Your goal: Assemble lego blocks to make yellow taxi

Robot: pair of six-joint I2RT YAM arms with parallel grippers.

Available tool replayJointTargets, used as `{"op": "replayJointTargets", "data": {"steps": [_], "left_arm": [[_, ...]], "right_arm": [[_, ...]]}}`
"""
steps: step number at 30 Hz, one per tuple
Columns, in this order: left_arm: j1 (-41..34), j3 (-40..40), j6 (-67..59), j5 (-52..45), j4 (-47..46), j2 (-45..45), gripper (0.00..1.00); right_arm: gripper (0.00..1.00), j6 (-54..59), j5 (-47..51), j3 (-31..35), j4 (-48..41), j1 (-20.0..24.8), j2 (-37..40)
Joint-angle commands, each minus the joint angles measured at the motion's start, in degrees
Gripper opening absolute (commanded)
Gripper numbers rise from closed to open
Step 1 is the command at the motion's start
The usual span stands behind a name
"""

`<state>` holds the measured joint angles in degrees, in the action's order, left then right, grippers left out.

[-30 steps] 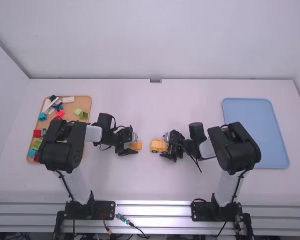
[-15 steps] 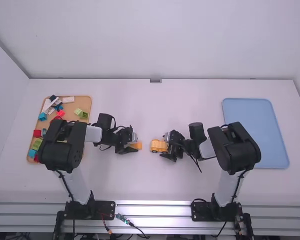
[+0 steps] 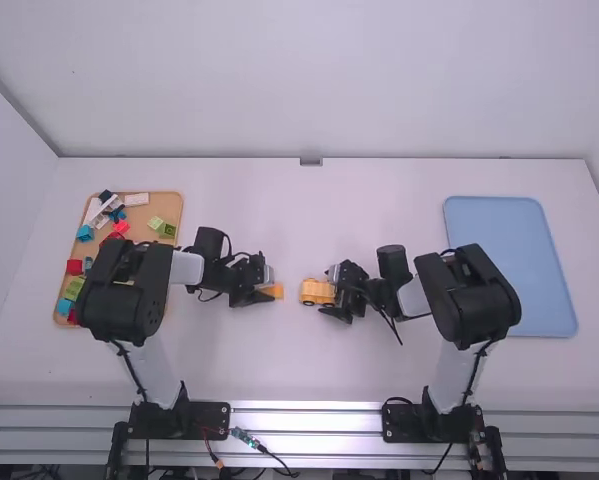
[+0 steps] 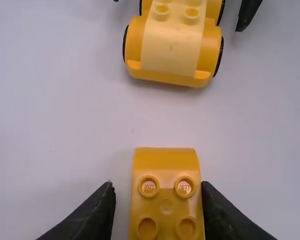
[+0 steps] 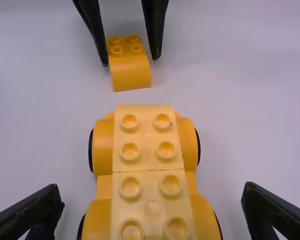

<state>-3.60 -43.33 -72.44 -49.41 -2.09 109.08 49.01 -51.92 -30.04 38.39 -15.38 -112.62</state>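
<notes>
Nearest on the tabletop [image 3: 299,365], the left claw [image 3: 270,291] stood with its fingers apart, one on either side of a studded yellow block [image 4: 166,172]. Just beside that block sat the wheeled yellow car [image 5: 147,160], upright, between the parted fingers of the right claw [image 3: 329,290]. Reaching farther back were a tan tray [image 3: 143,215] of mixed blocks [image 3: 167,230], left, and a blue tray [image 3: 509,260], right.
</notes>
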Motion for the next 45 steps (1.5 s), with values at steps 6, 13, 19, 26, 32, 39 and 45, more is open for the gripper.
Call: {"op": "replayJointTargets", "data": {"steps": [6,13,19,26,32,39,45], "left_arm": [[-0.1,0.6,1.1,-0.5,-0.1,0.7,0.34],[-0.2,0.6,1.1,-0.5,0.0,0.7,0.02],[-0.2,0.6,3.4,-0.7,0.1,0.7,0.02],[-1.0,0.6,18.3,-0.3,6.9,-1.1,0.02],[-5.7,0.6,23.5,5.1,7.2,-6.1,0.02],[-9.3,0.6,21.6,5.2,7.8,-7.7,0.02],[-9.5,0.6,21.0,3.4,7.8,-7.7,0.02]], "right_arm": [[0.94,-0.3,-0.6,0.1,0.0,0.0,-0.9],[0.95,-0.3,-0.6,0.1,0.0,0.0,-0.9],[0.95,-0.3,-0.4,0.1,-0.2,0.0,-0.9],[0.95,-0.3,-0.1,0.1,-0.3,0.0,-0.9],[0.94,0.0,-0.4,0.1,-0.2,0.0,-0.9],[0.92,0.3,-0.4,0.0,-0.3,0.0,-0.9],[0.92,0.5,-1.1,-1.1,0.6,0.0,-3.9]]}}
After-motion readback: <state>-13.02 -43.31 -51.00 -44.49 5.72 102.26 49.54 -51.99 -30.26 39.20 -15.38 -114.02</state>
